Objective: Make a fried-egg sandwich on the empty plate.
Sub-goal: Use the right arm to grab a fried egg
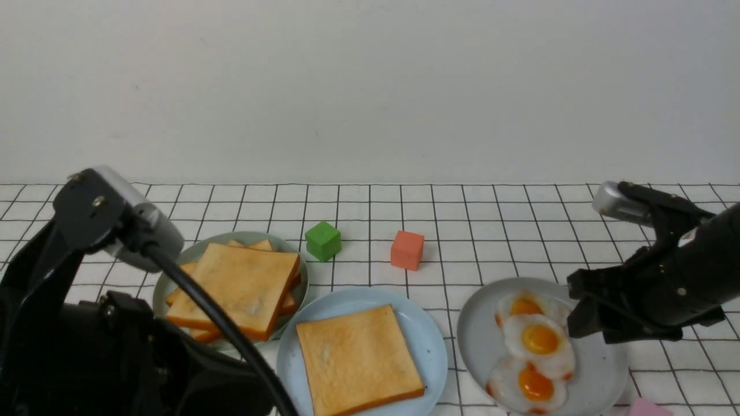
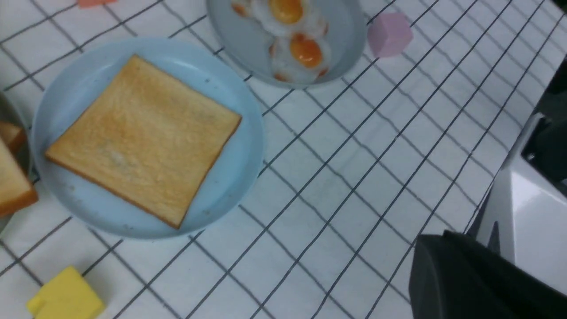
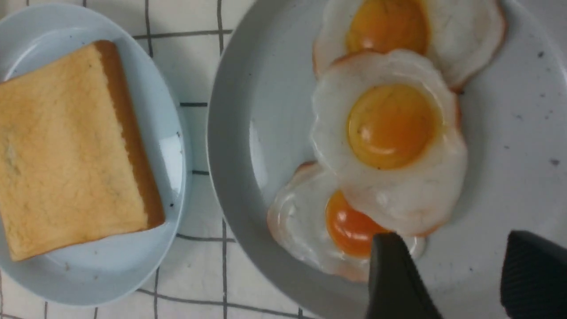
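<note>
One golden-brown toast slice (image 1: 358, 361) lies flat on the sky-blue plate (image 1: 432, 341) at the front centre; it also shows in the right wrist view (image 3: 66, 146). Three glossy fried eggs (image 1: 539, 341) overlap on the grey plate (image 1: 601, 370) at the right. My right gripper (image 3: 460, 266) is open and empty, low over the grey plate; one of its fingers (image 3: 394, 274) overlaps the nearest egg (image 3: 310, 221), the other hangs over bare plate. My left gripper (image 2: 443, 248) appears shut and empty, above bare cloth near the front table edge.
A pile of toast (image 1: 237, 283) sits on the sage-green plate (image 1: 165, 283) at the left. A green cube (image 1: 322, 240) and a salmon cube (image 1: 407, 249) stand behind the plates. A pink cube (image 1: 650, 407) lies by the grey plate, and a yellow block (image 2: 66, 297) near the blue plate.
</note>
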